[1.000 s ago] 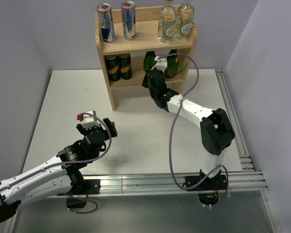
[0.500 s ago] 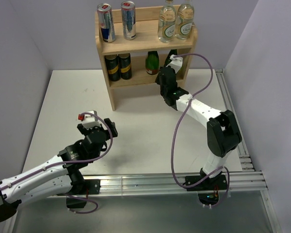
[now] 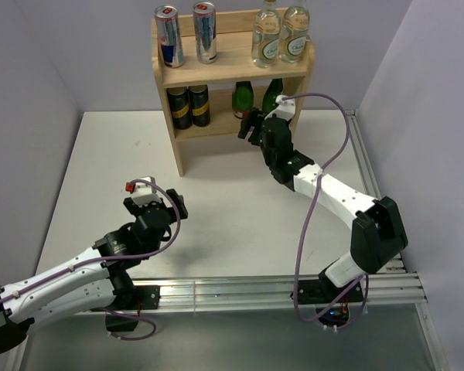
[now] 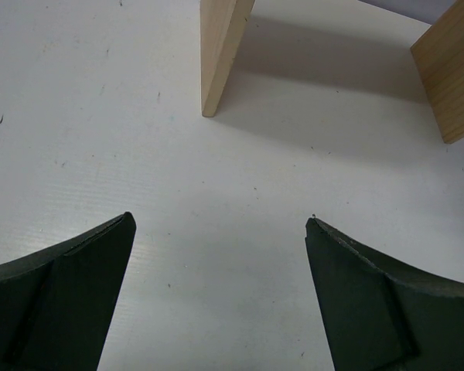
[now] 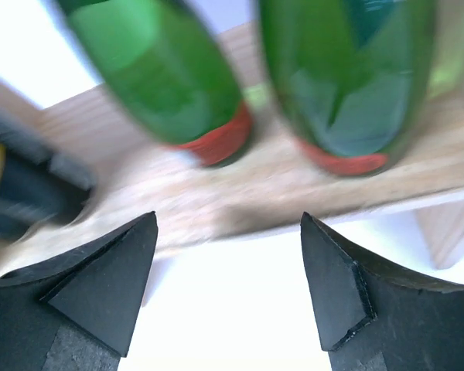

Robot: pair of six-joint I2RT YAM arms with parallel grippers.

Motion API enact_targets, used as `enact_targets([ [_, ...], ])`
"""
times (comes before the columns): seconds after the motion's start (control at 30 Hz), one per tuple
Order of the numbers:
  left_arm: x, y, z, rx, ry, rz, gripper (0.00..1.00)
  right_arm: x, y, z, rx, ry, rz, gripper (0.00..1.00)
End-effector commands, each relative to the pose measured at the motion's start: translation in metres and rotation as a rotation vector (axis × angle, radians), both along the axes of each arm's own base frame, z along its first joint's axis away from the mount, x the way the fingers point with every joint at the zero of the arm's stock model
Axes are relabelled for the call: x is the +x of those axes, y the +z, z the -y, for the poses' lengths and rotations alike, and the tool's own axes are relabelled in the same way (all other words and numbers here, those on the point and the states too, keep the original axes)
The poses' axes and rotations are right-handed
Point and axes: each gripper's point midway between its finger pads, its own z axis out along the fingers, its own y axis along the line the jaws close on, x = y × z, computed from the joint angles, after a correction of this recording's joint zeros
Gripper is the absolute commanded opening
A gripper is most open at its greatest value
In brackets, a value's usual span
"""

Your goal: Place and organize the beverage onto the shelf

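Looked basically done: silver-and-blue cans (image 3: 168,36) and clear bottles (image 3: 267,35) on the shelf's (image 3: 232,73) top tier at the surface's (image 3: 100,170) far edge, green bottles (image 3: 243,99) below. The right gripper (image 5: 228,220), just in front of them, and the left gripper (image 4: 220,219) both gaped empty. Only the right wrist view showed their red bases (image 5: 216,143) seated; the overhead showed both tiers.

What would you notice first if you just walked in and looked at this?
The tall wooden shelf at the back of the table stands out first, with two silver-and-blue cans and two clear bottles lined up on top. Next comes the right pincer, open and empty, right in front of the two green bottles on the lower tier. The left pincer hangs open over bare table.
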Motion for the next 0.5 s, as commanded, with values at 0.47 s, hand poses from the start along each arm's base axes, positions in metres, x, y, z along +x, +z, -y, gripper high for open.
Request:
enact_targets([
  [0.47,-0.001,0.068,0.015,-0.103,-0.070,0.063,0.99,-0.182,0.020,0.013,-0.011,0.241,-0.069,0.86],
])
